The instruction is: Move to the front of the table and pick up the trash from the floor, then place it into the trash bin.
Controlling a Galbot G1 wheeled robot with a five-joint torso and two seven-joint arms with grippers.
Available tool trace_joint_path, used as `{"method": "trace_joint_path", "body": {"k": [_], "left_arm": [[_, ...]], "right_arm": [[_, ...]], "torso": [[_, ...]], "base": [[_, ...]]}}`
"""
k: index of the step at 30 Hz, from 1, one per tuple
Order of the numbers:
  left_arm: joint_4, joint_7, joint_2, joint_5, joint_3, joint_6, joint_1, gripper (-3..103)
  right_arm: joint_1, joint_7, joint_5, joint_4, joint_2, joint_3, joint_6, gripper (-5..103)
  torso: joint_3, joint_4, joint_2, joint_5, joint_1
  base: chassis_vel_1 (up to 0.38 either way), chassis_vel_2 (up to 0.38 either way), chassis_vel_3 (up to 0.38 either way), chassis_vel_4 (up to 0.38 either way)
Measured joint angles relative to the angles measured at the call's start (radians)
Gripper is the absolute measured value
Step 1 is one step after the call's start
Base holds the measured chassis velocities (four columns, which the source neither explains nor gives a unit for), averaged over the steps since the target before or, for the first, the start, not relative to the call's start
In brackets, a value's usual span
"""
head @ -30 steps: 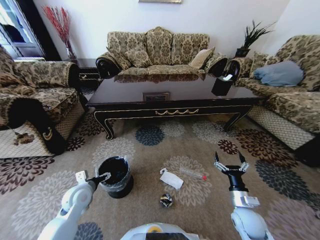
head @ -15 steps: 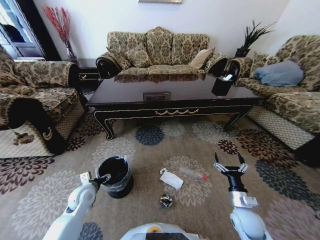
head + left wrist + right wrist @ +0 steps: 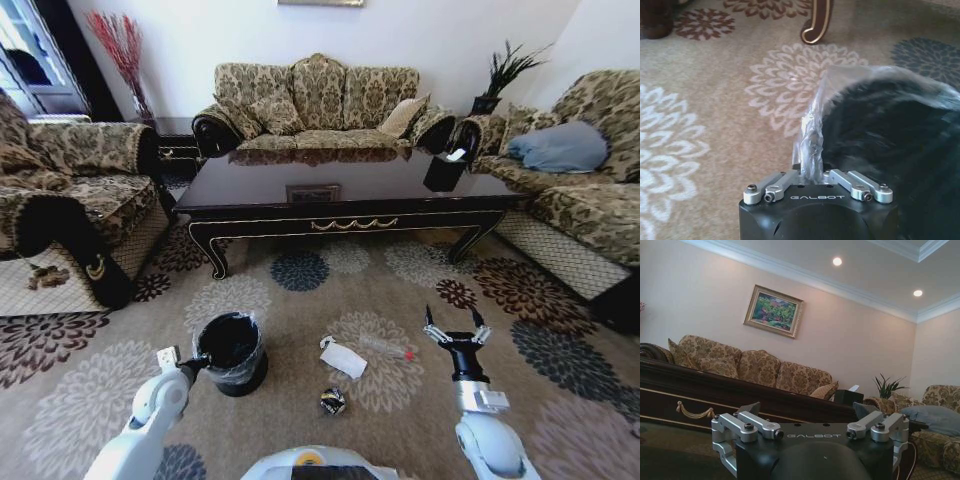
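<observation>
The black trash bin [image 3: 230, 350] stands on the carpet at my front left. My left gripper [image 3: 196, 362] is at its near left rim, shut on a fold of the shiny liner bag [image 3: 811, 145] beside the bin's dark opening [image 3: 890, 150]. To the right of the bin lie the white paper piece [image 3: 343, 358], the clear bottle with red cap [image 3: 386, 348] and, nearer to me, the little dark ball [image 3: 332, 401]. My right gripper [image 3: 455, 336] hangs open just right of the bottle, pointing toward the table [image 3: 350, 205], with nothing between its fingers [image 3: 751, 409].
Sofas [image 3: 318, 100] ring the table on three sides. A black tissue box [image 3: 444, 168] sits on the table's right end. A curved table leg [image 3: 817, 22] stands beyond the bin. Flowered carpet [image 3: 300, 300] lies open between me and the table.
My left gripper has drawn back slightly toward me at the bin's rim. The right gripper has shifted a little left and away from me. The trash has not moved.
</observation>
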Motion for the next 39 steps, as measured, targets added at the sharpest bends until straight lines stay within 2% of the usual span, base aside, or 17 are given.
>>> {"method": "trace_joint_path", "body": {"k": [4,8,11,13,16,17,19,21,23,25,27,30,31,35,36,37,39], "left_arm": [[-0.012,0.003,0.006,-0.002,-0.021,0.006,0.015,4],[-0.033,-0.003,0.011,0.000,-0.049,0.007,0.027,4],[-0.073,-0.017,0.022,-0.029,-0.091,0.007,0.031,4],[-0.082,-0.021,0.025,-0.036,-0.101,0.006,0.032,4],[-0.125,-0.035,0.042,-0.059,-0.151,0.005,0.043,4],[-0.125,-0.035,0.042,-0.059,-0.151,0.005,0.043,4],[-0.164,-0.042,0.048,-0.088,-0.194,0.006,0.056,4],[-0.175,-0.043,0.049,-0.098,-0.206,0.007,0.059,4],[-0.218,-0.048,0.054,-0.134,-0.248,0.017,0.074,4],[-0.233,-0.049,0.056,-0.142,-0.259,0.019,0.081,4],[-0.270,-0.052,0.063,-0.160,-0.287,0.024,0.097,4],[-0.307,-0.052,0.066,-0.176,-0.310,0.025,0.104,4],[-0.307,-0.052,0.066,-0.176,-0.310,0.025,0.104,4],[-0.324,-0.052,0.066,-0.181,-0.315,0.025,0.103,4],[-0.324,-0.052,0.066,-0.181,-0.315,0.025,0.103,4],[-0.325,-0.052,0.066,-0.181,-0.313,0.025,0.100,4],[-0.325,-0.052,0.066,-0.182,-0.310,0.025,0.095,4]], "right_arm": [[0.013,0.010,0.003,-0.007,-0.005,-0.017,-0.001,100],[0.035,0.027,0.025,-0.029,-0.012,-0.049,-0.007,100],[0.053,0.031,0.085,-0.052,-0.044,-0.093,-0.011,100],[0.057,0.024,0.102,-0.058,-0.059,-0.105,-0.011,100],[0.074,-0.048,0.157,-0.087,-0.138,-0.160,0.007,100],[0.074,-0.048,0.157,-0.087,-0.138,-0.160,0.007,100],[0.089,-0.138,0.173,-0.101,-0.204,-0.199,0.008,100],[0.093,-0.162,0.179,-0.104,-0.219,-0.206,0.005,100],[0.119,-0.267,0.208,-0.131,-0.274,-0.244,0.001,100],[0.128,-0.298,0.218,-0.144,-0.290,-0.258,0.001,100],[0.159,-0.374,0.233,-0.204,-0.330,-0.313,0.020,100],[0.193,-0.473,0.224,-0.284,-0.363,-0.393,0.057,100],[0.193,-0.473,0.224,-0.284,-0.363,-0.393,0.057,100],[0.258,-0.623,0.199,-0.371,-0.390,-0.510,0.095,100],[0.258,-0.623,0.199,-0.371,-0.390,-0.510,0.095,100],[0.299,-0.669,0.180,-0.408,-0.398,-0.563,0.106,100],[0.344,-0.706,0.162,-0.447,-0.406,-0.617,0.118,100]], "torso": [[0.000,0.0001,0.000,-0.0002,0.000],[0.000,0.0003,0.000,0.0003,0.000],[0.000,-0.0001,0.000,0.0001,0.000],[0.000,-0.0001,0.000,0.0002,0.000],[0.000,0.0001,0.000,0.0002,0.000],[0.000,0.0001,0.000,0.0002,0.000],[0.000,0.0004,0.000,0.0002,0.000],[0.000,0.0003,0.000,0.0001,0.000],[0.000,-0.0002,0.000,0.0003,0.000],[0.000,0.0001,0.000,0.0002,0.000],[0.000,0.0003,0.000,0.0002,0.000],[0.000,0.0002,0.000,0.0004,0.000],[0.000,0.0002,0.000,0.0004,0.000],[0.000,-0.0001,0.000,0.0003,0.000],[0.000,-0.0001,0.000,0.0003,0.000],[0.000,0.0001,0.000,0.0001,0.000],[0.000,0.0003,0.000,0.0001,0.000]], "base": [[0.000,0.000,0.000,0.000],[0.000,0.000,0.000,0.000],[0.000,0.000,0.000,0.000],[0.000,0.000,0.000,0.000],[0.000,0.000,0.000,0.000],[0.000,0.000,0.000,0.000],[0.000,0.000,0.000,0.000],[0.000,0.000,0.000,0.000],[0.000,0.000,0.000,0.000],[0.000,0.000,0.000,0.000],[0.000,0.000,0.000,0.000],[0.000,0.000,0.000,0.000],[0.000,0.000,0.000,0.000],[0.000,0.000,0.000,0.000],[0.000,0.000,0.000,0.000],[0.000,0.000,0.000,0.000],[0.000,0.000,0.000,0.000]]}}
